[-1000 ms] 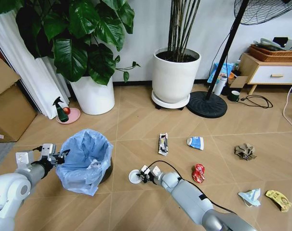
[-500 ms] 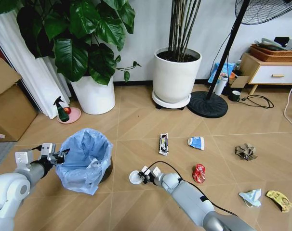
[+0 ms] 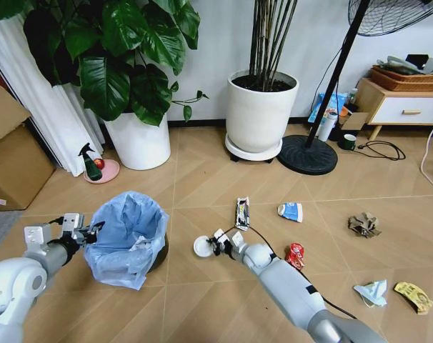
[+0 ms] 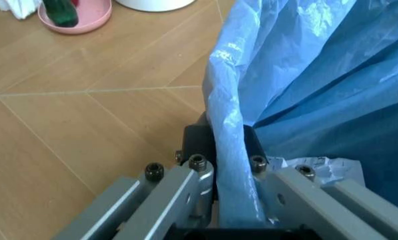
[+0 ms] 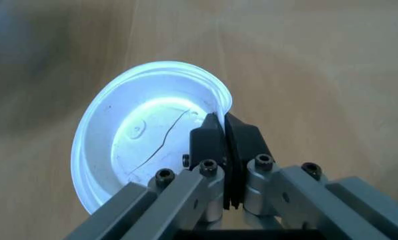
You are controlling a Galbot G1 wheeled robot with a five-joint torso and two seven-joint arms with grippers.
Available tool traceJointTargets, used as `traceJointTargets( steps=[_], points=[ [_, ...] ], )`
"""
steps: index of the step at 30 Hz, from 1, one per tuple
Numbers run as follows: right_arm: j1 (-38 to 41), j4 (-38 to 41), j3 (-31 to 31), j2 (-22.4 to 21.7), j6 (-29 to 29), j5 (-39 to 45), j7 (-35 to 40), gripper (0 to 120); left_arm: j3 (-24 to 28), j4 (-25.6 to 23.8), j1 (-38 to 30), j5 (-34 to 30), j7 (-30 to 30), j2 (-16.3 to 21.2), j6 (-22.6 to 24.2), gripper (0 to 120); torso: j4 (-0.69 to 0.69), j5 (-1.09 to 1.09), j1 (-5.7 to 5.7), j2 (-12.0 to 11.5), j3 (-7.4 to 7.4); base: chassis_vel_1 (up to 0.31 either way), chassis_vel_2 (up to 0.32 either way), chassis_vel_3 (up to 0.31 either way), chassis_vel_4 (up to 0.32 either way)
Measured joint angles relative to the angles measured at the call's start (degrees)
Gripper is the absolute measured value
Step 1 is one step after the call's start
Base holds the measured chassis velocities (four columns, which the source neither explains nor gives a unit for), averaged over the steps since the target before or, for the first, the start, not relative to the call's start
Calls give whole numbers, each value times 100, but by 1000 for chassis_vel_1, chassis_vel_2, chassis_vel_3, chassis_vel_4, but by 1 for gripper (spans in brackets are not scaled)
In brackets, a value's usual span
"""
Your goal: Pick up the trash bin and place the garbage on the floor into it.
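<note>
The trash bin (image 3: 129,236) stands on the floor (image 3: 202,300) at the left, lined with a crinkly light blue bag (image 4: 318,75). My left gripper (image 3: 86,232) is shut on its near rim, and the bag edge is pinched in the left gripper (image 4: 225,147). My right gripper (image 3: 218,244) is shut on the rim of a white disc (image 3: 202,246); the disc (image 5: 145,135) tilts in the right gripper (image 5: 223,127). Other garbage lies to the right: a black-white wrapper (image 3: 242,213), a blue wrapper (image 3: 291,211), a crushed red can (image 3: 296,256), brown crumpled paper (image 3: 364,224), a pale crumpled piece (image 3: 371,291) and a yellow wrapper (image 3: 414,296).
Two big white plant pots (image 3: 139,141) (image 3: 260,114) stand behind. A green spray bottle (image 3: 91,166) sits on a pink dish. A fan base (image 3: 306,154), a cardboard box (image 3: 13,161), a low cabinet (image 3: 402,107) and a cable (image 3: 431,161) line the edges.
My right gripper has moved with the white disc, a little upward in the head view. The left gripper and the bin have stayed put.
</note>
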Motion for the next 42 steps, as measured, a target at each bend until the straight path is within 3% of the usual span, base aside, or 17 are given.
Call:
traceJointTargets(
  steps=[7, 15, 25, 33, 42],
  points=[
    [34, 1290, 287, -291, -217, 600, 110, 0, 74, -1, 40, 103, 41, -8, 0, 0, 0, 0, -1, 0, -1, 0, 0, 0, 0],
    [428, 2070, 465, -295, -287, 1134, 200, 0, 188, -6, 37, 112, 45, 3, 9, 0, 1, 0, -1, 0, -1, 0, 0, 0, 0],
    [696, 3241, -504, -415, -636, 1902, 389, 0, 597, 113, -296, -12, 8, 198, 80, 0, 1, 0, -1, 1, -1, 0, 0, 0, 0],
    [769, 3320, -1146, -452, -661, 1923, 373, 0, 966, 230, -719, -139, -87, 263, 119, 0, 0, -1, -1, 1, -1, 0, 0, 0, 0],
    [813, 3224, -1408, -441, -828, 1695, 265, 1, 937, 259, -765, -185, -90, 312, 130, 0, 1, 0, -1, 1, -1, 0, 0, 0, 0]
  ],
)
